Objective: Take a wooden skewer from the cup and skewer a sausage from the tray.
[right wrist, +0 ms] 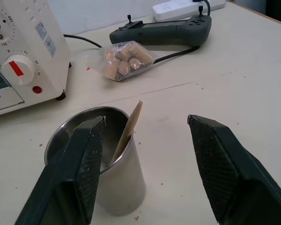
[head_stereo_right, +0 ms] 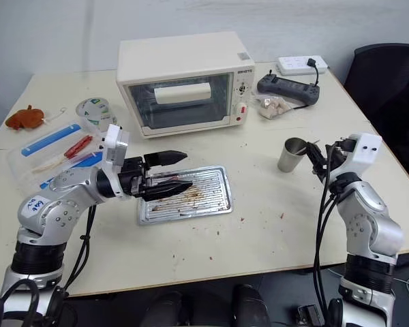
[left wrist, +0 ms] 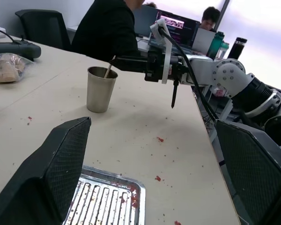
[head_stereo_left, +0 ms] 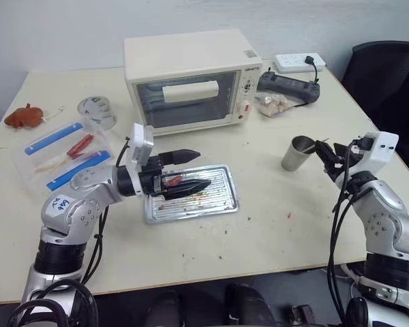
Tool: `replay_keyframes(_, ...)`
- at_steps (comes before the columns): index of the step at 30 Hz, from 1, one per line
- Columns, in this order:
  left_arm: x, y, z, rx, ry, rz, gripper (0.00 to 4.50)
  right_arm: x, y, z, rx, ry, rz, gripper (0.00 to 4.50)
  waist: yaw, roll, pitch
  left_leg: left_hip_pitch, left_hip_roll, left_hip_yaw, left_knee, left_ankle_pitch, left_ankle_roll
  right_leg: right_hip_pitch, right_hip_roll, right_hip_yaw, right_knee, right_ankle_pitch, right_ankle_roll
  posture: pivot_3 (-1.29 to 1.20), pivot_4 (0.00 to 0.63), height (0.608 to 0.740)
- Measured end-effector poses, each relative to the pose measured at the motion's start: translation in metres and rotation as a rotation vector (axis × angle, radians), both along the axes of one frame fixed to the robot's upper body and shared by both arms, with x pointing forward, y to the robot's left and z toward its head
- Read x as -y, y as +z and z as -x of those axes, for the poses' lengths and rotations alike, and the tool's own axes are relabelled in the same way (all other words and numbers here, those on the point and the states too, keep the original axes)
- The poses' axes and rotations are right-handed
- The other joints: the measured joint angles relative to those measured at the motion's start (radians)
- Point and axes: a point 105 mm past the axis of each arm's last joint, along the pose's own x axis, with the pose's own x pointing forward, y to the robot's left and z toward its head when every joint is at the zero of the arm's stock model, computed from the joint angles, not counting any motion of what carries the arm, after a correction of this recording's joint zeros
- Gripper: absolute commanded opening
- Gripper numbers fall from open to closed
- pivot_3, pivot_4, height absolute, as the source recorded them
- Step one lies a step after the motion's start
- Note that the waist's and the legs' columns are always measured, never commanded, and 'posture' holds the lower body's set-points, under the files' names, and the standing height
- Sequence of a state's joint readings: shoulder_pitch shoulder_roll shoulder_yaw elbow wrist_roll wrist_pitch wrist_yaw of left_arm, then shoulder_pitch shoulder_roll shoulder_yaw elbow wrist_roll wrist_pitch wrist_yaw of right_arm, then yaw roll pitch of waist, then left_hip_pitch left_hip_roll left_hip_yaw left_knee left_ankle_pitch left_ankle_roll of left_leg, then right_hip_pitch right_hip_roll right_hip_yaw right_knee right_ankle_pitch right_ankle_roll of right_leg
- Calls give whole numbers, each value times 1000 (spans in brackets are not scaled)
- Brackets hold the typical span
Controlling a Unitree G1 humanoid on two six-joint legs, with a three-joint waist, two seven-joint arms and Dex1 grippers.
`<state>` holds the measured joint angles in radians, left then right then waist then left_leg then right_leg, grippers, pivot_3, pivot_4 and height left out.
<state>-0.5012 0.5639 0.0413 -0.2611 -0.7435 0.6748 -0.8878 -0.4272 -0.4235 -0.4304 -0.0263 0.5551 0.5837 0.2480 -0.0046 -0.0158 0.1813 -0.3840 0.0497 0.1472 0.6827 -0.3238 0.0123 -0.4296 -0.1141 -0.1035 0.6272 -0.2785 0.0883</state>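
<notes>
Where it leans, wooden skewer upright in cup

Grey cup, pale tan skewer, silver brown-stained tray

My left arm reaches across from the left side of the desk, forearm level, and my left gripper points right with its fingers spread wide. My right arm extends near the desk's right edge; my right gripper points forward, fingers apart.
</notes>
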Motion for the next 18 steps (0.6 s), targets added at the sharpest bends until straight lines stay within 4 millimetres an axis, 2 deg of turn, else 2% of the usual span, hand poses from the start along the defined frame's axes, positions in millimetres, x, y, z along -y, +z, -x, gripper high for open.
replay_keyframes(4,1,0,-1,10,-1,-1,4500,-6,0,-6,2,19,3,2864,0,0,0,0,0,0,0,0,0,0,0,0,0,0,0,0,150,740)
replay_keyframes(7,0,0,-2,18,3,-2,4500,-7,1,-9,13,20,-1,2235,0,0,0,0,0,0,0,0,0,0,0,0,0,0,0,0,150,740)
replay_keyframes(14,1,-3,-5,17,11,-1,4500,-6,1,-9,27,15,-10,22,0,0,0,-1,0,0,0,0,0,0,0,0,0,0,0,0,150,740)
replay_keyframes(18,4,-3,-6,19,3,9,4500,-7,7,-10,49,15,-5,22,0,0,0,-1,0,0,0,0,0,0,0,0,0,0,0,0,150,740)
